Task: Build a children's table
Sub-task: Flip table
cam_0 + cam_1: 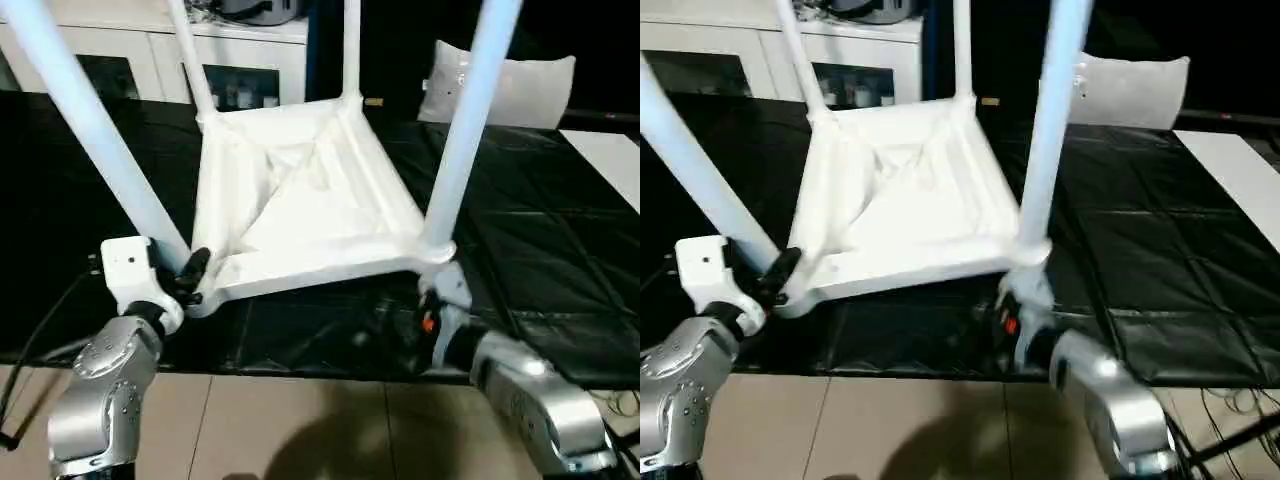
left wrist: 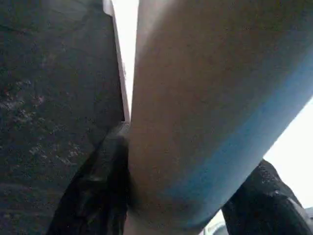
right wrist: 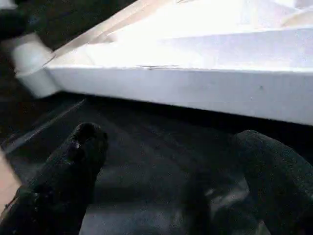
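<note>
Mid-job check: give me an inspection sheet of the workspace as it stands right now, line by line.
Surface: black sheet covering the work surface, creased.
Job's things: table top upside down, ribs up; four legs standing in its corner sockets.
Clutter: nothing seen on the sheet.
Claws: left claw shut on the near-left leg at its base; right claw open, fingers over the sheet below the top's edge, holding nothing.
Cables: black cable by the left arm.
Surroundings: white cabinet behind; pale cushion far right; tiled floor in front.
</note>
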Available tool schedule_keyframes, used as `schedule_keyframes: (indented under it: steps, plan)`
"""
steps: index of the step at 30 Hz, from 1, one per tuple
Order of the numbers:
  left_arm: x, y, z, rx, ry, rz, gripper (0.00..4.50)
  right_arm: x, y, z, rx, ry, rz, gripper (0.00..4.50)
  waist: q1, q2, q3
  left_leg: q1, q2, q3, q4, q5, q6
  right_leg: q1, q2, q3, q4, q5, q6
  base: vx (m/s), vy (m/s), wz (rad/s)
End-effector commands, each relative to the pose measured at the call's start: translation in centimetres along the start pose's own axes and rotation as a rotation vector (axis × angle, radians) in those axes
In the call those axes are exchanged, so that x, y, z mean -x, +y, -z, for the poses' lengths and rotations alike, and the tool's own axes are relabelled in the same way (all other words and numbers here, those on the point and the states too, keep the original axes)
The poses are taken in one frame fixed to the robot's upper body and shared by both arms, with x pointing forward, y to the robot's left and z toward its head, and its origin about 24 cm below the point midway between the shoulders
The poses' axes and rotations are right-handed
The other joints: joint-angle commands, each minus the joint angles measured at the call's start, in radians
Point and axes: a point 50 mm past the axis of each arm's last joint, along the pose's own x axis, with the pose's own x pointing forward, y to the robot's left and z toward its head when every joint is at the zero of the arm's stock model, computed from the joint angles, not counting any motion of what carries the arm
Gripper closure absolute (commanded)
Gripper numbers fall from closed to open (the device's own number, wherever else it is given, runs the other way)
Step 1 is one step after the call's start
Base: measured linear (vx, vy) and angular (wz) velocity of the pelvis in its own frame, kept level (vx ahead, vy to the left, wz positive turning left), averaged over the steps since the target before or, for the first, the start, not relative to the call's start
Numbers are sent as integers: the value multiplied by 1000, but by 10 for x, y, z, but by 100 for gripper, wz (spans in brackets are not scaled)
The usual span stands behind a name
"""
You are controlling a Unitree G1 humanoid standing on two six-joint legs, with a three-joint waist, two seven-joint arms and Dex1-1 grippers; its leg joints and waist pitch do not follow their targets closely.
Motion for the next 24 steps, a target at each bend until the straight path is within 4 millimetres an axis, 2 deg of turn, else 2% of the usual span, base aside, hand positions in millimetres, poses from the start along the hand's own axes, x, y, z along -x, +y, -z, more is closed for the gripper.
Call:
schedule_keyframes:
  steps: [1, 5, 7, 12, 16, 17, 24]
  plan:
    - [-1, -15, 23, 131, 118, 101, 244, 0, -4, 0, -44, -14, 27, 0, -3, -5, -39, -9, 47, -15, -79, -128, 32, 38, -96, 67, -81, -281, -66, 0, 0, 0]
    - [-1, -25, 21, 147, 139, 179, 244, -5, -3, -5, -112, -59, 23, 0, -4, -4, -39, -9, 48, -15, -80, -133, 32, 40, -97, 67, -78, -255, -80, 0, 0, 0]
    - [-1, -28, 21, 157, 142, 193, 244, -6, -4, -5, -142, -63, 26, 0, -3, -5, -39, -8, 48, -15, -81, -134, 32, 40, -97, 67, -80, -263, -79, 0, 0, 0]
    - [-1, -40, 22, 184, 158, 233, 244, -13, -3, -6, -240, -105, -1, 0, -1, -1, -38, -7, 48, -14, -82, -147, 25, 38, -99, 67, -84, -293, -73, 0, 0, 0]
    - [-1, -47, 26, 196, 181, 262, 244, -18, -5, -6, -267, -119, 2, 0, 2, -2, -40, -8, 49, -14, -82, -135, 20, 39, -99, 68, -82, -273, -72, 0, 0, 0]
    - [-1, -50, 27, 199, 188, 276, 244, -21, -6, -7, -277, -126, 13, 0, 3, -6, -39, -9, 48, -14, -83, -134, 20, 40, -98, 67, -81, -275, -70, 0, 0, 0]
    - [-2, -58, 25, 213, 191, 307, 244, -32, -10, -14, -294, -169, 37, 0, 6, -7, -41, -10, 48, -12, -81, -116, 14, 40, -99, 68, -78, -256, -71, 0, 0, 0]
